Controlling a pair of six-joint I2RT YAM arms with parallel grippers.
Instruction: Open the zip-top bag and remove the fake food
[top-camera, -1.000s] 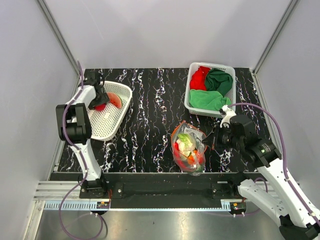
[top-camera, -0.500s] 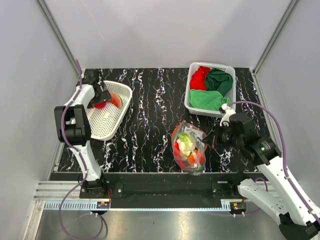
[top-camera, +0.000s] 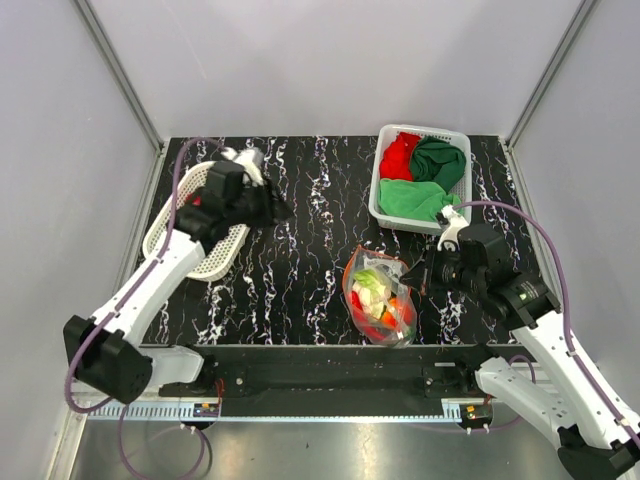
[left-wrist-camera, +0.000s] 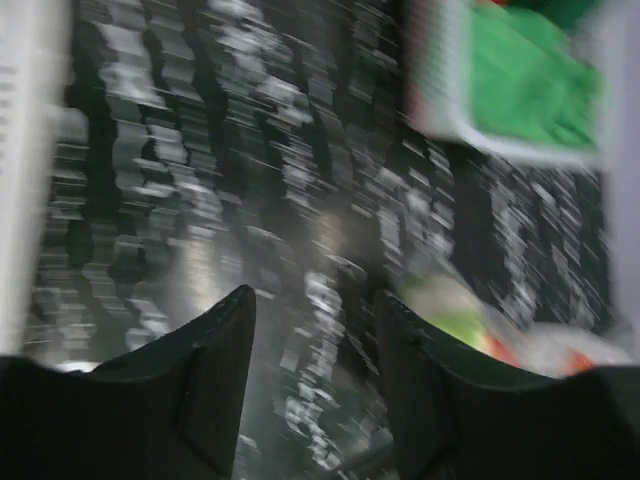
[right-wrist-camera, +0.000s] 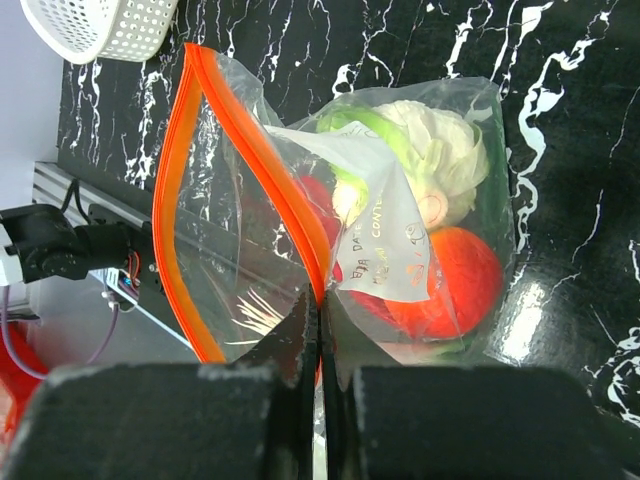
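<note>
Near edge, right of centre: the zip-top bag (top-camera: 392, 322) lies on the black marbled table (top-camera: 300, 270), apart from both baskets. Your right gripper (right-wrist-camera: 318, 312) is clenched on the orange-red zip strip (right-wrist-camera: 188, 180), pinching one side of it. Beyond the pinch the mouth gapes. The fake food (top-camera: 376, 292) sits inside the bag: a pale green cabbage (right-wrist-camera: 440, 150) and a red round fruit (right-wrist-camera: 455, 285) show through the plastic.

Mid-table, left: your left gripper (left-wrist-camera: 315, 300) hangs over bare tabletop, fingers parted, nothing between them. Its wrist view is blurred.

Far left: a white mesh basket (top-camera: 215, 255), partly under the left arm.

Far right: a second basket (top-camera: 377, 192) holds a red cloth (top-camera: 400, 155) and green cloths (top-camera: 440, 162).
</note>
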